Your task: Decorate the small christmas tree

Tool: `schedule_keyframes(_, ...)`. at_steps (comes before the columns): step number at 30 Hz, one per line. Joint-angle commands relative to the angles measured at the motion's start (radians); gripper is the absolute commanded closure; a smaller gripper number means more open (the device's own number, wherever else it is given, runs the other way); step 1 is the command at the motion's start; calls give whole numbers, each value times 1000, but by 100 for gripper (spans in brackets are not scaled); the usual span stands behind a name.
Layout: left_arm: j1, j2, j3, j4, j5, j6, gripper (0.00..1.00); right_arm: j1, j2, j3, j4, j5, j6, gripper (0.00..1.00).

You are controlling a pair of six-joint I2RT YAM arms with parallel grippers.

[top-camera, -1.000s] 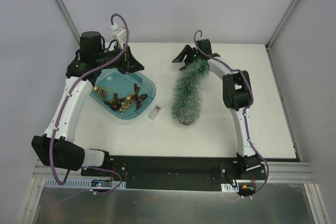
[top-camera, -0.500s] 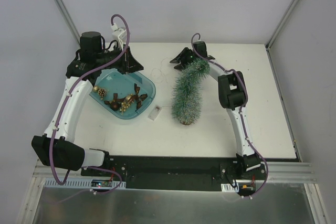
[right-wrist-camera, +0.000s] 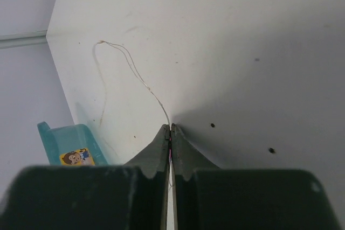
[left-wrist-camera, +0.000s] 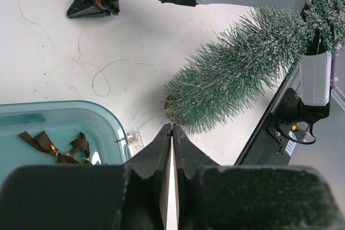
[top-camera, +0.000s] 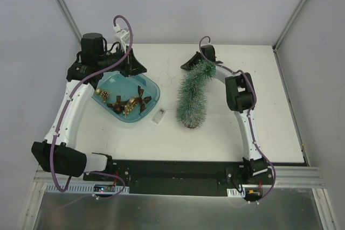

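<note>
Now the small christmas tree (top-camera: 191,98) stands near the middle of the table (top-camera: 269,106). Its brown base sits at the 6 o'clock end, and its frosted-green bristles arch up and bend toward 1 o'clock at the tip.

The right gripper (top-camera: 186,64) sits low over the table just beyond the tree's tip, at about 11 o'clock from it. In its wrist view the right gripper (right-wrist-camera: 170,129) is clenched, with the two fingers meeting at their tips. A thin wire (right-wrist-camera: 137,71) runs straight into that pinch. From there the wire trails off toward 11 o'clock across the white surface and doubles back in a narrow loop.

The left gripper (top-camera: 139,68) hangs over the far edge of the teal tray (top-camera: 153,87), which lies at 9 o'clock from the tree. Its own camera shows the left gripper (left-wrist-camera: 171,133) pressed closed, with only a hairline seam between the fingers and nothing visible in it.

The tray holds brown ribbon bows (top-camera: 141,98), a gold pine cone (top-camera: 104,95) and a cluster of small gold pieces (top-camera: 128,109). A small clear box (top-camera: 158,116) lies on the table between the tray and the tree's base, close to the tray's near corner. From the left wrist view, loose loops of the wire (left-wrist-camera: 102,76) lie on the table between the tray rim (left-wrist-camera: 81,109) and the right arm.
</note>
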Motion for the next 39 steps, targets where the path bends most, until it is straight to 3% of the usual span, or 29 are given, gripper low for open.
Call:
schedule_keyframes(1,7,-52,17,-3,-9,13,97,-63,-156,-80,66,75,-40,99)
schedule_keyframes(8,7,-76,4,-4,-9,1,97,-168,-349,-186,101,231,-184,99)
schedule_keyframes(20,7,-92,-3,-6,-6,-10,96,-225,-731,-522,210,730,-500,99)
schedule_keyframes(30,7,-142,-28,-13,-15,-21,96,-251,-975,-766,233,923,-673,99)
schedule_keyframes(39,7,-181,-40,-21,-23,-45,95,-275,-1417,-1117,239,991,-690,99)
